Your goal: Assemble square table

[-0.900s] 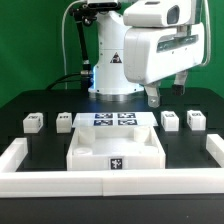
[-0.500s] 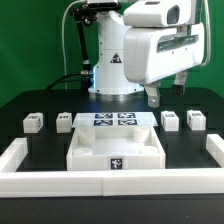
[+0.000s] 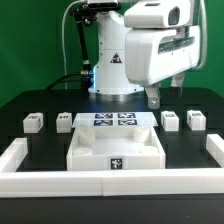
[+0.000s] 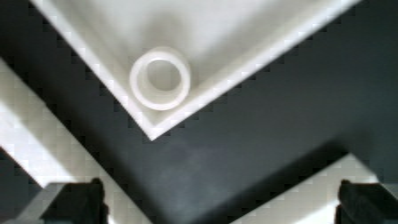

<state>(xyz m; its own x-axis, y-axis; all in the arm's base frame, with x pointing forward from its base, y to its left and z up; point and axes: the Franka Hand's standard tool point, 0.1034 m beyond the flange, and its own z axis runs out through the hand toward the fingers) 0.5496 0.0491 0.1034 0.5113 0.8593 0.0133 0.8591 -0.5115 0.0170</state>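
The white square slab [image 3: 116, 147] with a raised rim lies on the black table, a tag on its near wall. Four small white block legs sit in a row behind it: two on the exterior view's left [image 3: 33, 121] [image 3: 64, 119] and two on its right [image 3: 170, 120] [image 3: 195, 120]. My gripper [image 3: 166, 92] hangs above the table by the slab's front right corner, its fingers wide apart and empty. In the wrist view a corner of the slab with a round hole [image 4: 160, 79] lies beyond the dark fingertips [image 4: 71, 203], with nothing between them [image 4: 214, 205].
The marker board [image 3: 113, 119] lies flat behind the slab. A long white border wall [image 3: 110, 183] runs along the front and up both sides of the table. The robot base [image 3: 112, 75] stands at the back.
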